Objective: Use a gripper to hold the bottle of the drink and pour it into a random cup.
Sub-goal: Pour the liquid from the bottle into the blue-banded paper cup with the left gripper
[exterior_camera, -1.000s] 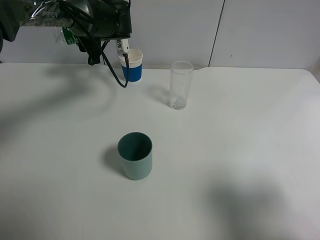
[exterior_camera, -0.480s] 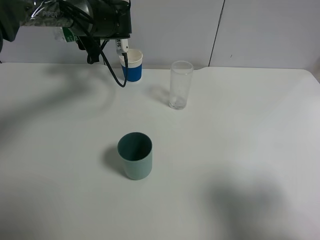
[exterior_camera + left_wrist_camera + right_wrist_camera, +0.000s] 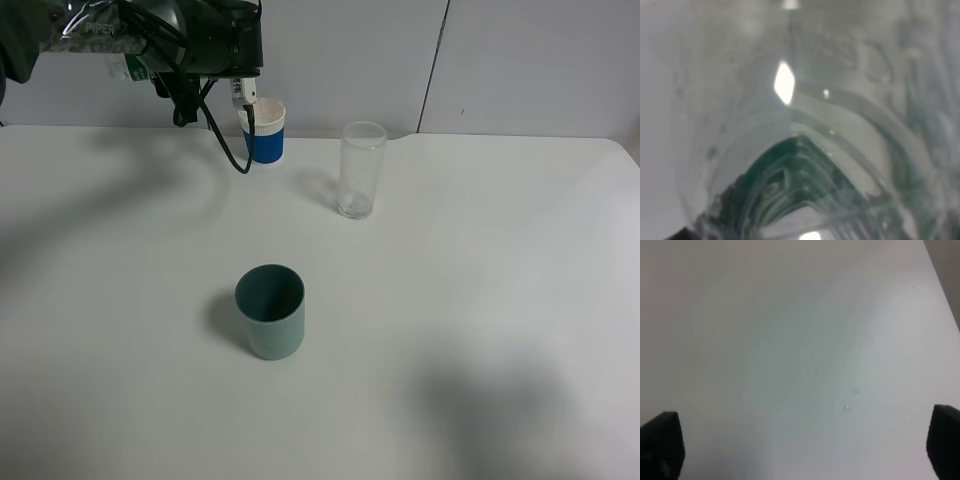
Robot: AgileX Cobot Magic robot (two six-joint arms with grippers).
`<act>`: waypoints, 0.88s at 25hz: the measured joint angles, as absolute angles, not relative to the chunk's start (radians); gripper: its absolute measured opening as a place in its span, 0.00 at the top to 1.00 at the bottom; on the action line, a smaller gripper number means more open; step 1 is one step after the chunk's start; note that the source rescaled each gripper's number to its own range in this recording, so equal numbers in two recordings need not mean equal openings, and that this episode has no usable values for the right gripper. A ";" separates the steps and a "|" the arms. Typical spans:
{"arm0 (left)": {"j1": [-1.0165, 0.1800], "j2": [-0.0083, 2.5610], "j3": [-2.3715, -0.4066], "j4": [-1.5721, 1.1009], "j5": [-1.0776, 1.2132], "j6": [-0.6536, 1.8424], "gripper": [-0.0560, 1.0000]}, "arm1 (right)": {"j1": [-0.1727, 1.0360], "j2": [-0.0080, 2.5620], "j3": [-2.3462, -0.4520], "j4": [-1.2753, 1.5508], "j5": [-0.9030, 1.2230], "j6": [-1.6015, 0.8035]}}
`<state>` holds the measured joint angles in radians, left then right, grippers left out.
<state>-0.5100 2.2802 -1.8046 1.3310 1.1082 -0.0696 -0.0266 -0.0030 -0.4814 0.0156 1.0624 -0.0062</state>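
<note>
High over the table's far left corner, my left gripper [image 3: 160, 75] is shut on the bottle of the drink [image 3: 129, 68], of which a bit of clear plastic and green label shows beside the black arm. In the left wrist view the bottle [image 3: 805, 150] fills the whole picture, clear ribbed plastic with the dark green label low down. Three cups stand on the table: a blue-and-white cup [image 3: 265, 131] just right of the arm, a tall clear glass [image 3: 361, 170], and a teal cup [image 3: 270, 311] nearer the front. My right gripper [image 3: 805, 450] is open over bare table.
A black cable [image 3: 228, 148] loops down from the left arm beside the blue-and-white cup. A few water drops [image 3: 855, 391] lie on the white table [image 3: 480, 300] under the right gripper. A grey panelled wall [image 3: 520, 60] stands behind the table.
The left arm and the bottle have shifted very slightly upward; the cups have not moved.
</note>
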 joint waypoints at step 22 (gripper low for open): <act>-0.510 2.280 -1.805 1.358 1.104 0.000 0.95 | -0.027 -0.003 -0.481 0.016 1.062 -0.006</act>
<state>-0.5100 2.2802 -1.8046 1.3584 1.1044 0.0000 -0.0266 -0.0030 -0.4814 0.0156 1.0624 -0.0062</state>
